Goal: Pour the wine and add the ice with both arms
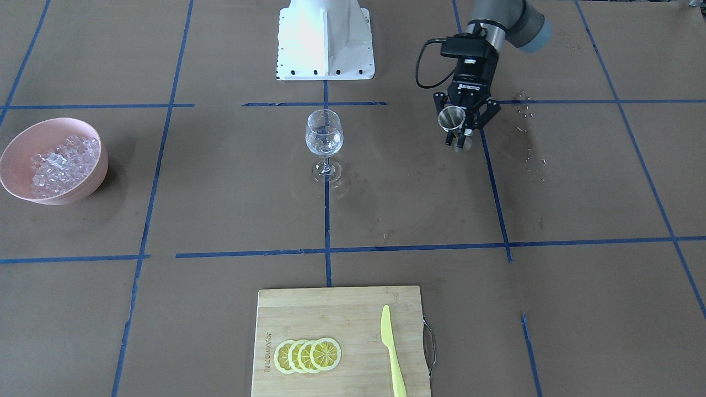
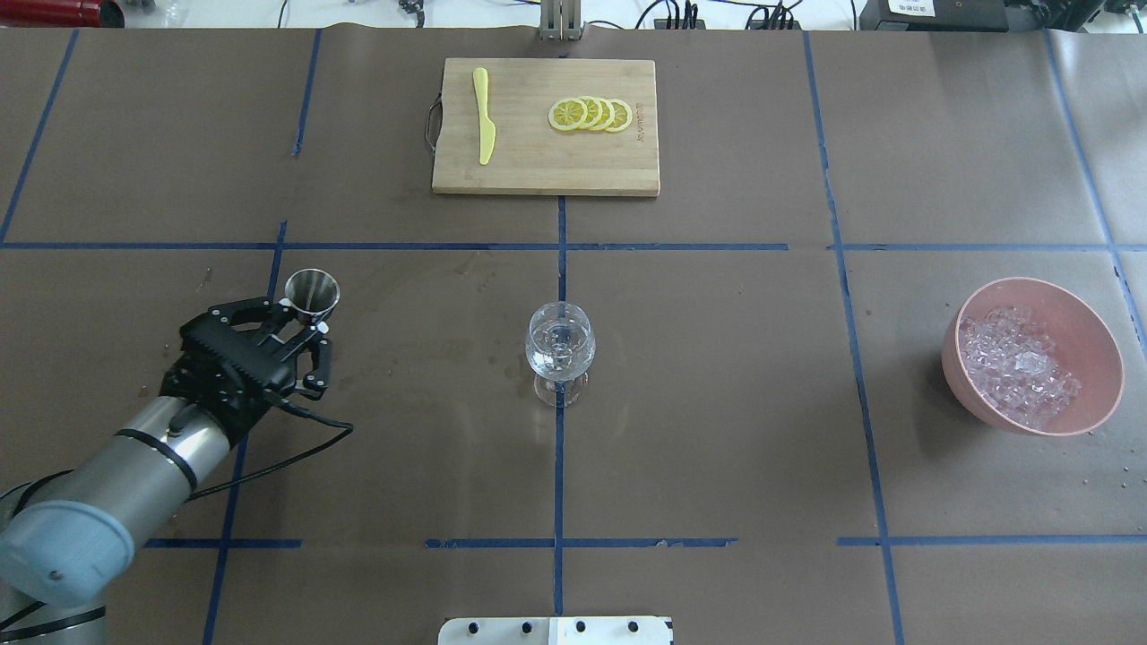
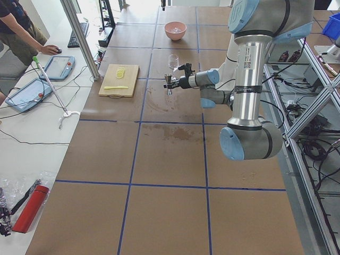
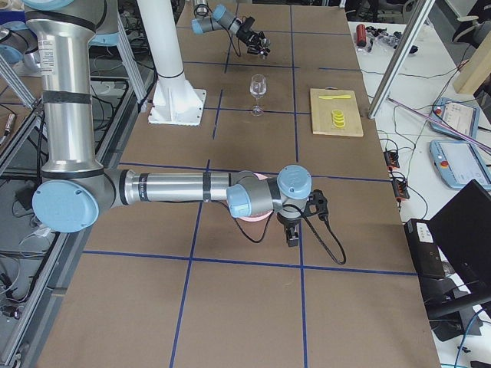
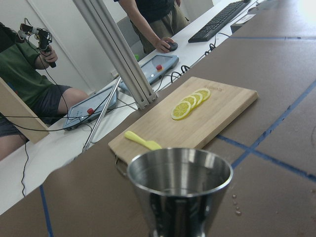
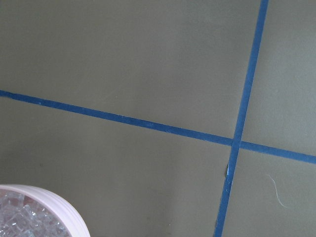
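My left gripper is shut on a small steel jigger, held upright well to the left of the wine glass. The jigger fills the bottom of the left wrist view, and I cannot make out any liquid in it. The glass stands at the table's middle; wine in it is too faint to tell. The ice fills a pink bowl at the right. My right gripper shows only in the exterior right view, beside the bowl; it is open.
A bamboo cutting board at the far edge carries several lemon slices and a yellow knife. The white pedestal base stands at the robot's side. The bowl's rim shows in the right wrist view. Operators stand beyond the table.
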Controlling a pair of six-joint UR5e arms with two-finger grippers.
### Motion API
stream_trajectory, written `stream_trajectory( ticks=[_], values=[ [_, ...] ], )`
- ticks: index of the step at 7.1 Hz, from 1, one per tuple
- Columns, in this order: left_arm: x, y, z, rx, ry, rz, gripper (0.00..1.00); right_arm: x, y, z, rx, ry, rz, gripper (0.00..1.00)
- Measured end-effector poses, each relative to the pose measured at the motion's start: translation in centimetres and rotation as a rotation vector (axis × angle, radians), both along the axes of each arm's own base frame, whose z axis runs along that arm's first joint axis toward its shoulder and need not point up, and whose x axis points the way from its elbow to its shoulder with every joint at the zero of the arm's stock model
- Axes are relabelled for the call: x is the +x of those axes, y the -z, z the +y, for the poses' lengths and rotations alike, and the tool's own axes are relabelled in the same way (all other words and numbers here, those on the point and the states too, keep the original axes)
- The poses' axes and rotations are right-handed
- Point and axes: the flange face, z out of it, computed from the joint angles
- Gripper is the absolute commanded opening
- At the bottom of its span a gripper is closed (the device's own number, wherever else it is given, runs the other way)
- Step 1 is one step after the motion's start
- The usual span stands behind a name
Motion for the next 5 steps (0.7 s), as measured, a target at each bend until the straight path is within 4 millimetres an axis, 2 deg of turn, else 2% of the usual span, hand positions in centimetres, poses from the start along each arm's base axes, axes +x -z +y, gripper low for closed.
stream_trajectory(
  ticks=[1, 2, 3, 4, 5],
  values=[
    [-3.3, -6.1, 0.7, -0.003, 0.026, 0.045, 0.00, 0.0, 0.1, 0.0, 0.003, -0.001, 0.000, 1.00],
    [-6.1, -10.5, 1.0, -0.008, 0.080, 0.057, 0.00, 0.0, 0.3, 0.0, 0.005, -0.001, -0.001, 1.00],
    [-7.6, -14.0, 1.2, -0.028, 0.136, 0.082, 0.00, 0.0, 0.3, 0.0, 0.006, 0.000, 0.000, 1.00],
    [-8.2, -16.6, 1.3, -0.063, 0.171, 0.140, 0.00, 0.0, 0.4, 0.0, 0.007, 0.000, 0.000, 1.00],
    [-7.7, -18.0, 1.4, -0.087, 0.185, 0.183, 0.00, 0.0, 0.5, 0.2, 0.009, 0.000, -0.001, 1.00]
  ],
)
